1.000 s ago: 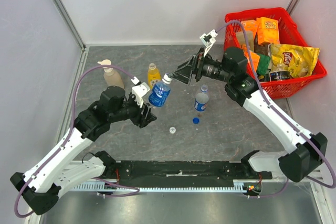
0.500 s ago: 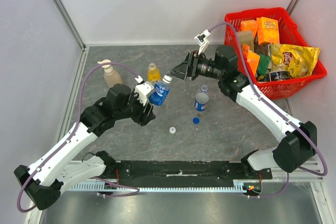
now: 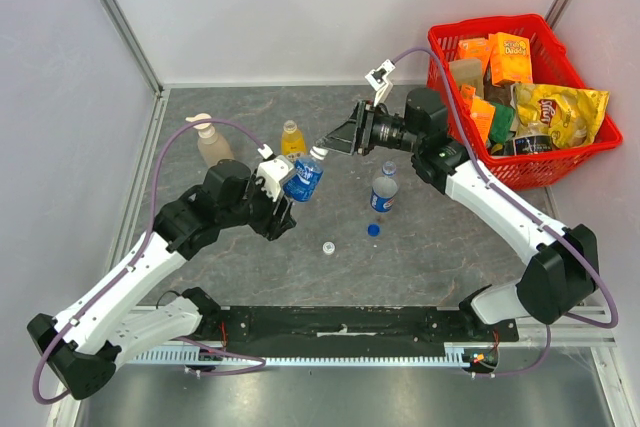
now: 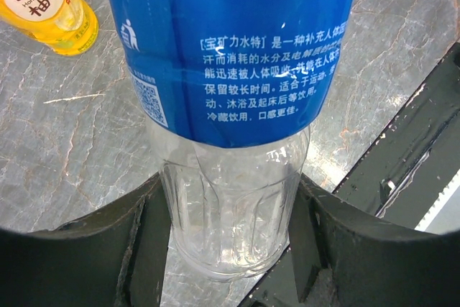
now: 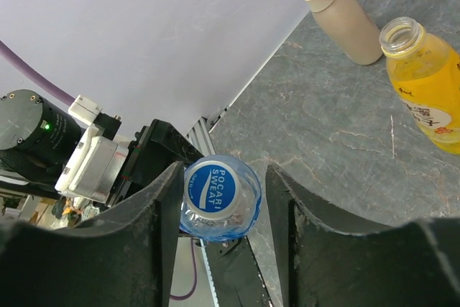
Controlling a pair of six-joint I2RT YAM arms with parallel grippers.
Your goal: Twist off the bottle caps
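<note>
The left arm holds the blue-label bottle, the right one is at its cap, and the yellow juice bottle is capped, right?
Not quite: the juice bottle is uncapped; the right wrist view shows its open mouth. The rest holds.

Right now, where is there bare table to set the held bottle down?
The table lies bare between the blue cap, the white cap and the front rail, widest rightward. A second strip runs along the back wall behind the juice bottle and soap dispenser. The centre is crowded around the held bottle and standing bottle.
</note>
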